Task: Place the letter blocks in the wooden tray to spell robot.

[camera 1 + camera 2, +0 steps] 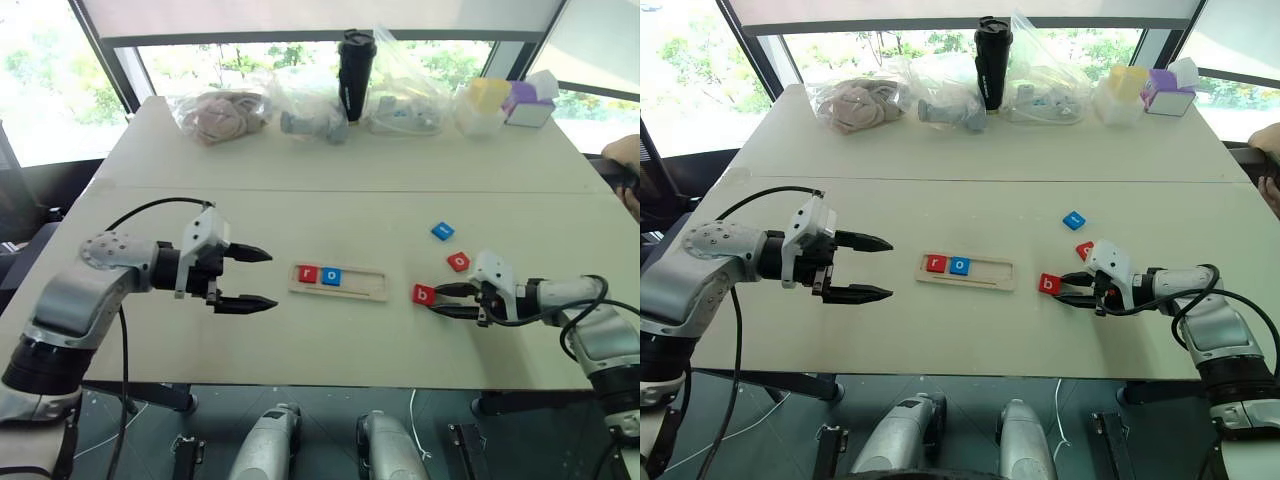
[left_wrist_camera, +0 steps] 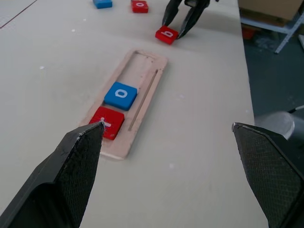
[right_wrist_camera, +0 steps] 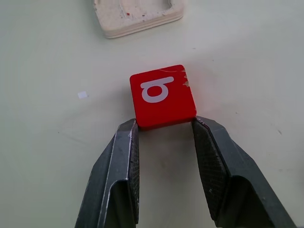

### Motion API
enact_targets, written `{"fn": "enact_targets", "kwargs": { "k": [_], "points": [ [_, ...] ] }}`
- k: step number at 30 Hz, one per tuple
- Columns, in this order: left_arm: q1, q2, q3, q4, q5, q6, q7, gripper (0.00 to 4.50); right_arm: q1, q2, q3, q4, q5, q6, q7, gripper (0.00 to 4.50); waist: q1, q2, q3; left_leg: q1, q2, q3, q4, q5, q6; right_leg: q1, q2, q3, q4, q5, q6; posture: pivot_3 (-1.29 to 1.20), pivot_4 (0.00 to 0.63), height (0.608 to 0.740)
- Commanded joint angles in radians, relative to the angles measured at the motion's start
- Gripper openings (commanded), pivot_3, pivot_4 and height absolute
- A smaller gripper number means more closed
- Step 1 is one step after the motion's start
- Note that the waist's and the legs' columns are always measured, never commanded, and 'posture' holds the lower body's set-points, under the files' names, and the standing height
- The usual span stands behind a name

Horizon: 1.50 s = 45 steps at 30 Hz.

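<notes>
The wooden tray (image 1: 362,293) lies at the table's middle, with a red "r" block (image 1: 308,273) and a blue "o" block (image 1: 331,276) side by side at its left end. Just right of the tray a red "b" block (image 1: 424,294) lies flat on the table. My right gripper (image 1: 436,300) is shut on that block's near edge, and its fingers (image 3: 124,161) press both corners. Behind it lie a red "o" block (image 1: 459,261) and a blue block (image 1: 442,231). My left gripper (image 1: 273,278) hovers open left of the tray, holding nothing.
Along the far edge stand clear bags of items (image 1: 220,112), a black tumbler (image 1: 355,70) and yellow and purple boxes (image 1: 510,100). A person's hand (image 1: 628,155) shows at the right edge. Bare tabletop lies in front of the tray.
</notes>
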Motion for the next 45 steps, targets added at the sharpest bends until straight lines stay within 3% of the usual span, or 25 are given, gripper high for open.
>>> {"fn": "enact_targets", "kwargs": {
  "k": [1, 10, 22, 25, 28, 29, 39, 45],
  "points": [
    [0.002, 0.017, 0.048, -0.001, 0.004, -0.023, 0.012, 4.50, -0.013, -0.005, -0.040, -0.098, 0.043, 0.042, -0.011, 1.11, 0.000, 0.000, 0.000, 0.000, 0.000, 0.000, 0.000, 0.000, 0.000, 0.000, 0.000, 0.000, 0.000, 0.000, 0.000, 0.00, 0.150, 0.740],
    [0.016, 0.025, 0.053, 0.002, 0.022, -0.037, 0.020, 4.50, -0.175, 0.078, 0.052, -0.216, 0.054, 0.174, -0.043, 1.11, -0.005, 0.000, 0.000, 0.000, 0.000, 0.000, 0.000, 0.000, 0.000, -0.001, 0.000, 0.001, 0.002, 0.000, 0.000, 0.00, 0.150, 0.740],
    [0.054, 0.030, 0.085, -0.024, 0.017, -0.033, 0.057, 4.50, -0.297, 0.159, 0.064, -0.110, 0.011, 0.139, -0.113, 1.11, -0.004, 0.000, 0.000, 0.000, -0.002, 0.000, 0.000, 0.000, 0.000, -0.002, -0.002, 0.001, 0.004, 0.000, 0.000, 0.00, 0.150, 0.740],
    [0.054, 0.030, 0.084, -0.023, 0.019, -0.034, 0.065, 4.50, -0.320, 0.208, 0.078, -0.094, 0.004, 0.137, -0.144, 2.37, -0.005, 0.000, 0.000, 0.000, -0.001, 0.000, 0.000, 0.000, 0.000, -0.004, -0.001, 0.001, 0.007, 0.000, 0.000, 0.00, 0.150, 0.740],
    [0.056, 0.025, 0.080, -0.024, 0.020, -0.033, 0.072, 4.50, -0.356, 0.256, 0.131, -0.046, -0.048, 0.105, -0.161, 4.06, -0.007, 0.000, 0.000, 0.000, -0.001, 0.000, 0.000, 0.001, 0.000, -0.005, -0.001, 0.001, 0.009, 0.000, 0.000, 0.00, 0.150, 0.740],
    [0.057, 0.023, 0.078, -0.025, 0.020, -0.032, 0.075, 4.50, -0.377, 0.276, 0.153, -0.019, -0.066, 0.092, -0.160, 4.42, -0.007, 0.000, 0.000, 0.000, -0.001, 0.000, 0.000, 0.001, 0.000, -0.005, 0.000, 0.001, 0.009, 0.000, 0.000, 0.00, 0.150, 0.740],
    [0.064, 0.002, 0.072, -0.044, 0.021, -0.024, 0.115, 4.50, -0.682, 0.493, 0.240, 0.531, -0.219, -0.056, -0.240, 4.42, -0.029, 0.000, 0.000, 0.000, -0.002, 0.001, 0.000, 0.003, -0.002, -0.007, 0.002, 0.001, 0.012, 0.002, 0.003, 0.00, 0.150, 0.740],
    [0.105, 0.001, 0.101, -0.080, 0.010, -0.010, 0.156, 4.50, -0.774, 0.567, 0.249, 0.750, -0.277, -0.148, -0.236, 4.42, -0.033, 0.000, 0.000, 0.000, -0.002, 0.001, -0.002, 0.003, -0.002, -0.008, 0.002, 0.002, 0.013, 0.003, 0.004, 0.00, 0.150, 0.740]
  ]
}}
